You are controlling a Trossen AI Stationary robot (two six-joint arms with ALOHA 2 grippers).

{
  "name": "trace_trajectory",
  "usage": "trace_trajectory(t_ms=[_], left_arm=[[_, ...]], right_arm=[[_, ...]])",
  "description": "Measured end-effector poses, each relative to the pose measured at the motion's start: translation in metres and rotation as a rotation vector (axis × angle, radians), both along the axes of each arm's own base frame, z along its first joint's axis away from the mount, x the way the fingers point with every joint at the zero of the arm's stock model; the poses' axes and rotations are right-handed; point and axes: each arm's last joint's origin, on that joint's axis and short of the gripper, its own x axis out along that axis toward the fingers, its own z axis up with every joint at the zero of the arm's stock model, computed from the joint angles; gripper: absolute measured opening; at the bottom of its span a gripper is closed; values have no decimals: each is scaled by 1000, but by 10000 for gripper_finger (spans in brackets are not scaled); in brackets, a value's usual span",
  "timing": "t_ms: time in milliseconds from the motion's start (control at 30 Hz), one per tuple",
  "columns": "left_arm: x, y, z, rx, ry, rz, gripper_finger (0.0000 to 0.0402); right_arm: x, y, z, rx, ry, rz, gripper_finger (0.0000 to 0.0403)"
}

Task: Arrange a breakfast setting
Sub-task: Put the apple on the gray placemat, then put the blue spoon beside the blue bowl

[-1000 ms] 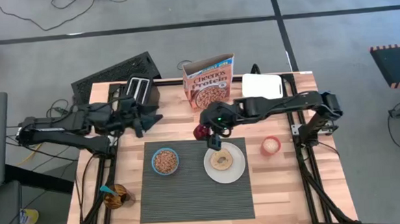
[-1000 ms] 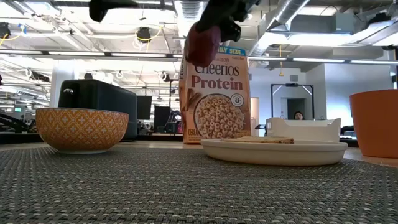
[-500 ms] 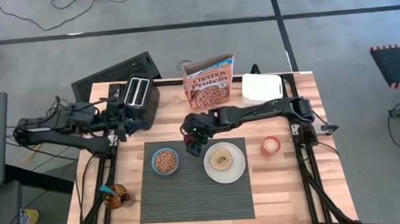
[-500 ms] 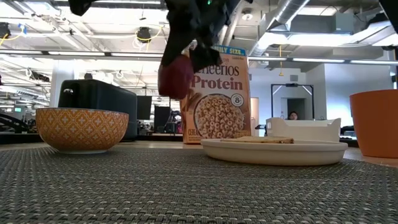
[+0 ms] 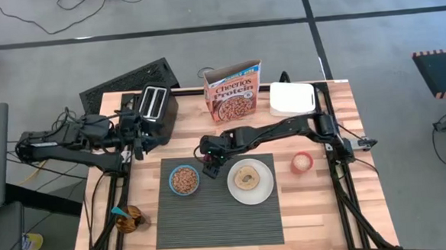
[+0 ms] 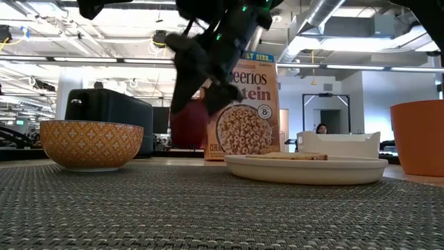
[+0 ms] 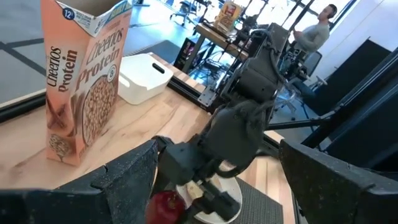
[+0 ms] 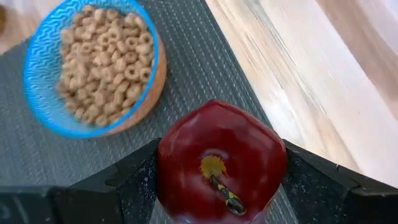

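Wooden tabletop is carrying the whole layout, with open office space behind it in the low view. Going left to right: I'm parking the left gripper beside the black toaster, fingers spread wide and holding nothing. A cup at the near-left corner is showing a blue handle, probably the spoon, but I'm not able to confirm. I'm seeing the placemat laid out, with the blue bowl of cereal sitting on its left half. I'm lowering the right gripper between bowl and plate, at the mat's far edge, jaws clamped on the red fruit. Low view is suggesting it's just above or at the surface; I'm unable to tell about contact. White plate with the bagel is already sitting on the mat's right half. Cereal box, white container and a small cup are standing off the mat. I'm judging mat, bowl and plate done; fruit release and spoon placement are remaining.
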Motion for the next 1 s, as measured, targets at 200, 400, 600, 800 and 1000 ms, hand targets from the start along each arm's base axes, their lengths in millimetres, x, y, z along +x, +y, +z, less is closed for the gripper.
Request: trace_trajectory(t_ms=[200,400,600,800,1000], left_arm=[[2,0,0,0,4,1,319],[3,0,-1,5,6,1,319],[3,0,-1,18,8,0,319],[3,0,-1,19,8,-1,319],[3,0,-1,19,8,-1,319]], right_arm=[[1,0,-16,-3,59,6,313],[0,0,-19,-15,75,2,315],[1,-1,-19,-21,70,-3,349],[1,2,-18,-23,68,8,378],[-3,1,-5,-26,49,12,380]])
